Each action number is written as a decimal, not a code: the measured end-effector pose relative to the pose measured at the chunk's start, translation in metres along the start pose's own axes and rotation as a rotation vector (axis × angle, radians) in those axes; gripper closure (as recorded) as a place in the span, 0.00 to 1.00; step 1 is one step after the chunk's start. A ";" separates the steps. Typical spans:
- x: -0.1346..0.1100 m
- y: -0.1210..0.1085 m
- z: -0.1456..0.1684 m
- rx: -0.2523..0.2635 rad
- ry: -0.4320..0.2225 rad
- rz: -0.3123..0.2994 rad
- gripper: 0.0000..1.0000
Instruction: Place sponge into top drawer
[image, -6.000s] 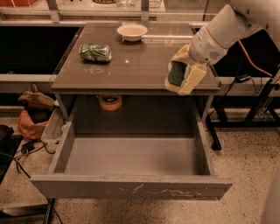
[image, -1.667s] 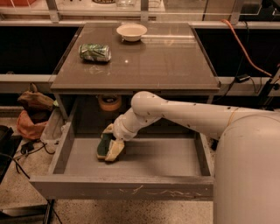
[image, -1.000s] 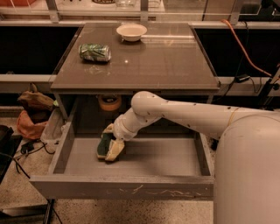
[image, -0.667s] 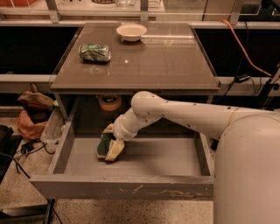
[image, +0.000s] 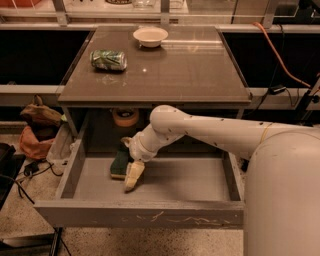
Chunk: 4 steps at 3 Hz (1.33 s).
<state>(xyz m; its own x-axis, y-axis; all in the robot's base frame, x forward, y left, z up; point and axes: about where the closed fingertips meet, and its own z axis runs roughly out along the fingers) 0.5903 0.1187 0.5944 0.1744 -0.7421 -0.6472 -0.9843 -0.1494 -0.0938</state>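
Note:
The sponge (image: 119, 164), dark green on top with a yellow edge, lies flat on the floor of the open top drawer (image: 140, 215), in its left half near the back. My gripper (image: 129, 163) reaches down into the drawer from the right, right at the sponge. Its fingers stand apart: one cream finger (image: 134, 176) rests on the drawer floor at the sponge's near right corner, and the other shows only partly on the far side. The sponge sits loose on the floor between them.
On the table top (image: 190, 70) lie a crushed green can (image: 108, 59) at the left and a white bowl (image: 150, 36) at the back. A tape roll (image: 125, 117) sits under the table. Bags (image: 36, 131) and cables lie on the floor at the left.
The sponge was carried from above the table's right edge down into the drawer. Since a second ago the fingers have parted and the sponge now lies flat on the drawer floor.

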 end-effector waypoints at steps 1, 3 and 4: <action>0.000 0.000 0.000 0.000 0.000 0.000 0.00; 0.014 0.020 -0.088 0.121 0.088 0.081 0.00; 0.018 0.041 -0.169 0.230 0.179 0.133 0.00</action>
<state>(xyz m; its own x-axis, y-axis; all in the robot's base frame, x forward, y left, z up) 0.5578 -0.0116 0.7065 0.0257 -0.8517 -0.5234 -0.9756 0.0929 -0.1990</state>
